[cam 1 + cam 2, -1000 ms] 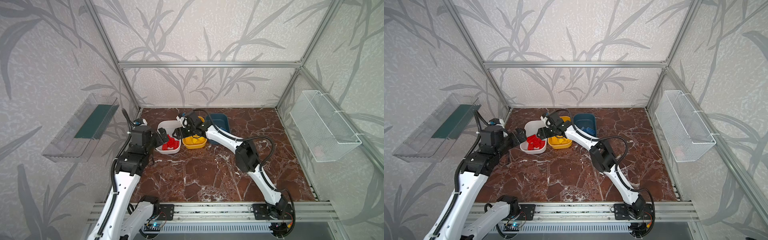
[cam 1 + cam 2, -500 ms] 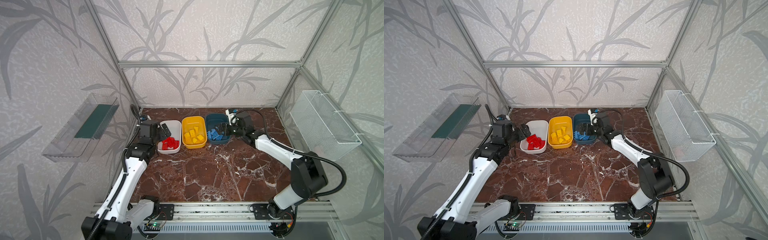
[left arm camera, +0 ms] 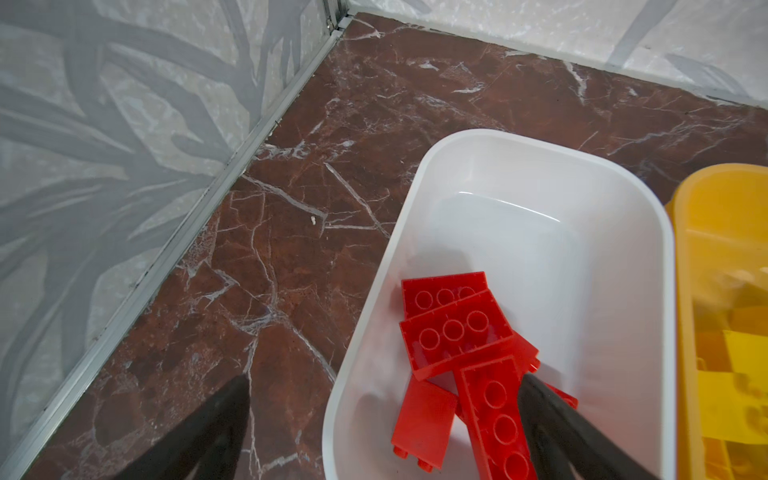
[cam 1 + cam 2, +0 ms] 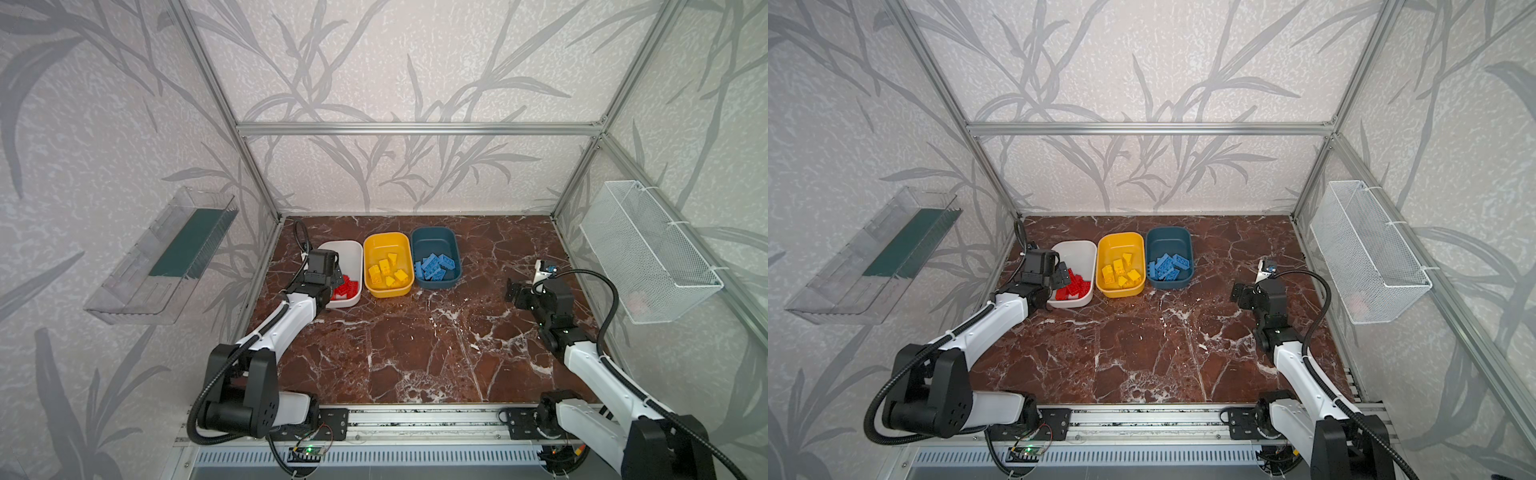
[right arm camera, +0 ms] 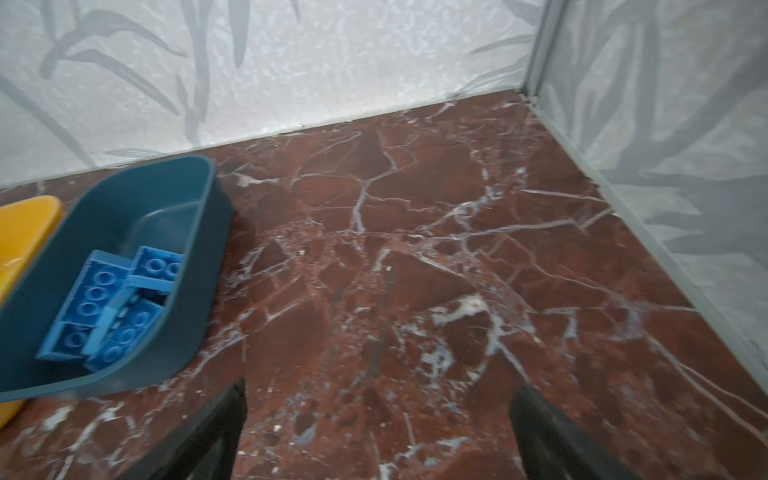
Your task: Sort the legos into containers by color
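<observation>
Both top views look down from high at the front toward the back wall [image 4: 395, 174], covering the whole floor [image 4: 415, 332]. The left wrist camera hangs close over the white tub [image 3: 540, 166]; the right one, blurred, seems low beside the blue tub [image 5: 199, 257]. Both wrist views catch an edge of the yellow tub [image 3: 715, 183].

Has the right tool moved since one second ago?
Yes. The right tool moved rightwards: it was left of the dark teal rounded plastic tub and is now well to its right.
</observation>
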Robot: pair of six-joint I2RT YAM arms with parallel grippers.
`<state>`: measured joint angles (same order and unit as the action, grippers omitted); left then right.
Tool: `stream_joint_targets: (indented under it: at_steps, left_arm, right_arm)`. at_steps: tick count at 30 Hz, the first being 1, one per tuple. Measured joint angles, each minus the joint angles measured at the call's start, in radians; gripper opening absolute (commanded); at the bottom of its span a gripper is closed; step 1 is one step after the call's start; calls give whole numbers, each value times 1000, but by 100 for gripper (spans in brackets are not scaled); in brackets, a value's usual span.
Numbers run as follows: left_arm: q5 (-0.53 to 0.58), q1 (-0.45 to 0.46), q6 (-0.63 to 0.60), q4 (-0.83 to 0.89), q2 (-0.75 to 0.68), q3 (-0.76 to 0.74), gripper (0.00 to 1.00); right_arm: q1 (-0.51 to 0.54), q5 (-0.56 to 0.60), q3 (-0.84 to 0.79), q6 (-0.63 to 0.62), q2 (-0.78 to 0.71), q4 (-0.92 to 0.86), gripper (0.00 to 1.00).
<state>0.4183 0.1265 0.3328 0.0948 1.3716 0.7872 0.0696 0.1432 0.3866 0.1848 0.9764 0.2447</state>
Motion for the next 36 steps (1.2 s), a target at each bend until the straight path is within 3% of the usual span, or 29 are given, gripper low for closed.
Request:
stream_joint_targets:
  at_steps: [7, 16, 23, 30, 33, 36]
  left_arm:
    - [19, -45, -146, -205, 101, -65, 99]
    - [-85, -106, -222, -372, 218, -92, 99]
    - [-163, -121, -235, -529, 158, -215, 99]
    - [-174, -113, -251, -745, 130, -360, 99]
    - [-179, -113, -254, -866, 127, -419, 99]
    - [-192, -115, -257, -882, 136, -415, 99]
  right_arm:
    - [-12, 52, -59, -81, 127, 182, 99]
    - [-43, 64, -93, -101, 368, 480, 99]
    - [-65, 20, -101, -77, 450, 636, 99]
    - [-65, -89, -199, -108, 598, 941, 99]
    - [-65, -147, -203, -129, 643, 952, 99]
    - [-64, -196, -170, -146, 640, 947, 99]
